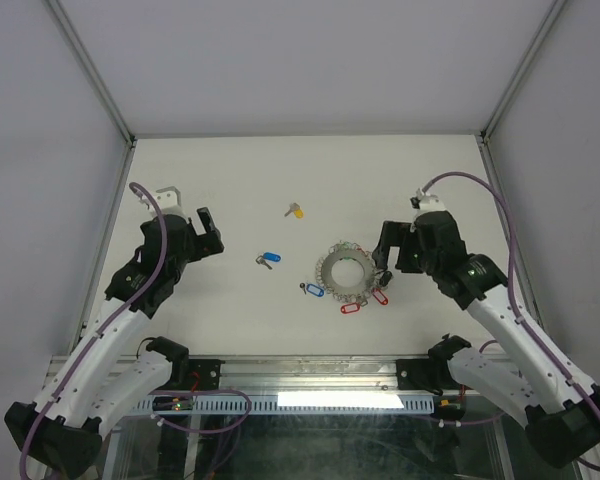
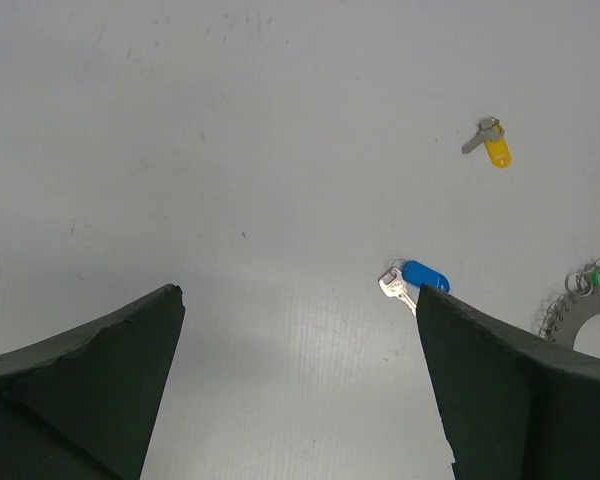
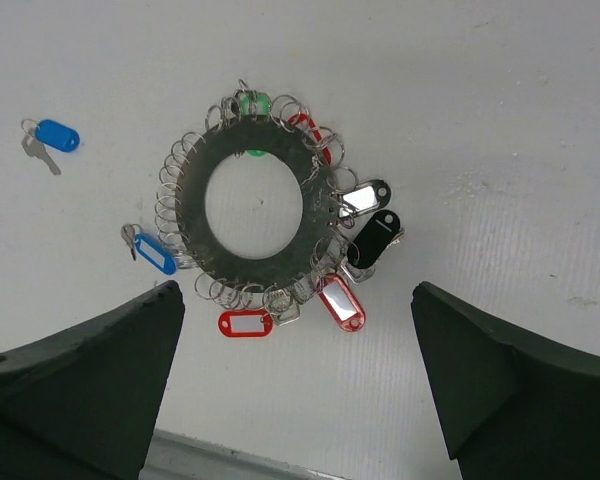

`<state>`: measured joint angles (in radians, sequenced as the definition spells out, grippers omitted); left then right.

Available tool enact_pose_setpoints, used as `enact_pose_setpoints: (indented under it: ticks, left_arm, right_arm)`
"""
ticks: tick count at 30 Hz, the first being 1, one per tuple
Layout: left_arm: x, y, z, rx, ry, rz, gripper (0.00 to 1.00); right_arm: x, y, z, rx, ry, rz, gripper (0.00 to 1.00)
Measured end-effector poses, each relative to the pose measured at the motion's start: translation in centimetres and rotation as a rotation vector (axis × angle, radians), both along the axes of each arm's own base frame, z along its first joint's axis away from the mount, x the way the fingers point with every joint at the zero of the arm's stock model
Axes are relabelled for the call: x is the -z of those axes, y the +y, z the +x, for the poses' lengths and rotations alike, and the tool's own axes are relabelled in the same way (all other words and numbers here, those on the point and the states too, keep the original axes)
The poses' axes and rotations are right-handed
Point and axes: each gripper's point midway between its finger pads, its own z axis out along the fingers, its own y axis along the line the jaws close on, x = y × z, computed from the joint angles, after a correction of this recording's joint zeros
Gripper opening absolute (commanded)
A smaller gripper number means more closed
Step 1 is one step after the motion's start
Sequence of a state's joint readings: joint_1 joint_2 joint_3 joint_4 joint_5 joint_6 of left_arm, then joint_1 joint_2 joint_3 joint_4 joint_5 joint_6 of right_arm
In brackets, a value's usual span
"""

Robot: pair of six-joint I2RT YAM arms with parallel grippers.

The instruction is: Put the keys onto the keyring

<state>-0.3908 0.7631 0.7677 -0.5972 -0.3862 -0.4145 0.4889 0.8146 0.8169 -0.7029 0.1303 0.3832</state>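
The keyring (image 1: 346, 272) is a flat silver ring fringed with small rings, keys and red, blue, black and green tags; it lies right of centre and fills the right wrist view (image 3: 254, 205). A key with a blue tag (image 1: 268, 259) lies left of it, also in the left wrist view (image 2: 412, 280) and the right wrist view (image 3: 48, 140). A key with a yellow tag (image 1: 295, 210) lies farther back, also in the left wrist view (image 2: 491, 141). My left gripper (image 1: 208, 235) is open and empty, left of the blue-tag key. My right gripper (image 1: 387, 252) is open and empty, just right of the keyring.
The white table (image 1: 240, 180) is bordered by white walls and metal frame posts (image 1: 90, 65). A metal rail (image 1: 310, 372) runs along the near edge between the arm bases.
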Motion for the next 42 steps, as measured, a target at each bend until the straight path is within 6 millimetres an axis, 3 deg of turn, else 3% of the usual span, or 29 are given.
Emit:
enact_pose_setpoints:
  ticks: [6, 11, 23, 33, 42]
  left_arm:
    - [1.3, -0.1, 0.1, -0.007, 0.041, 0.003, 0.99]
    - [1.5, -0.2, 0.1, -0.006, 0.046, 0.003, 0.99]
    - [1.5, -0.7, 0.2, 0.018, 0.049, -0.01, 0.99]
    - [1.8, -1.1, 0.3, 0.034, 0.057, -0.018, 0.99]
    - [2.4, -1.3, 0.4, 0.039, 0.081, -0.012, 0.99]
  right_arm:
    - [3.4, 2.1, -0.2, -0.084, 0.152, -0.018, 0.91]
    - [4.7, 4.7, -0.2, -0.148, 0.198, 0.002, 0.82]
    - [8.9, 11.0, -1.0, -0.248, 0.304, -0.007, 0.85]
    - [10.8, 11.5, -0.5, -0.185, 0.324, 0.007, 0.93]
    - [13.4, 10.4, -0.1, -0.113, 0.37, 0.004, 0.94]
